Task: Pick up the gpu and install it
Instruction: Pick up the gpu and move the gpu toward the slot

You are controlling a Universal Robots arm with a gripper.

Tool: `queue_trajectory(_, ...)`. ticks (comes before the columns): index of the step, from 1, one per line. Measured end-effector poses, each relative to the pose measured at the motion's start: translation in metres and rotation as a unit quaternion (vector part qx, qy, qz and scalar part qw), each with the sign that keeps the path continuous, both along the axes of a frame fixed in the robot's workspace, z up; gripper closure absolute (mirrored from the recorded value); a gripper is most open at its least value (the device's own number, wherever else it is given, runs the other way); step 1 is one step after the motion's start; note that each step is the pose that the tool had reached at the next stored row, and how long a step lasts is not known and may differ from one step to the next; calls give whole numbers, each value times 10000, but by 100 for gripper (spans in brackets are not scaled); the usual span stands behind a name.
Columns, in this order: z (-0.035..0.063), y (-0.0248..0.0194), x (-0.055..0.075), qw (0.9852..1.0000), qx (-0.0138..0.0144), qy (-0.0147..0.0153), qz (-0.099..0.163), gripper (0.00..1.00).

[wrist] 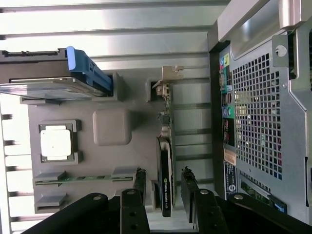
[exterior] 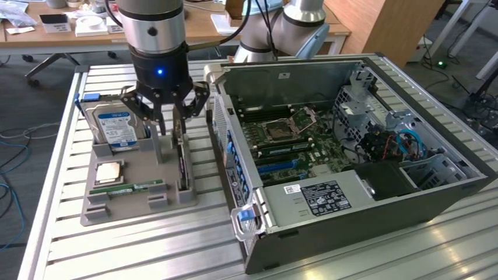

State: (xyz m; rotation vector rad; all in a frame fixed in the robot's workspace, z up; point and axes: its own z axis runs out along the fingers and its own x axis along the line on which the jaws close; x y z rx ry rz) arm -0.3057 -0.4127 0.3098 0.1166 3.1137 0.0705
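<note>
On the metal counter (exterior: 116,251), the gpu (exterior: 183,169) stood on edge in a grey holder (exterior: 132,201) below the wide-spread pincer (exterior: 168,123), fingers (wrist: 188,187) straddling it; pickup seemed in hand, a grip needing square contact on its faces.

We see a slatted aluminium surface (exterior: 116,245) of long pale metal profiles, and bright glare falls across its slats at the exterior view's lower right. Behind it stands a wooden desk (exterior: 198,35) carrying white boxes (exterior: 90,24) and papers (exterior: 221,23). At the exterior view's right we find a tall wooden panel (exterior: 389,26). Past it lies the grey floor (exterior: 474,73), with dark cables (exterior: 467,87) and 1 small green light (exterior: 440,63). At the exterior view's left, a blue cable (exterior: 8,192) loops over the floor, and the dark legs of a chair base (exterior: 46,61) stand under the desk.
</note>
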Motion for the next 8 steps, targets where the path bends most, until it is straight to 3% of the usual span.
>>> queue_trajectory(8,-59,5,0,10000,0,0,0,57)
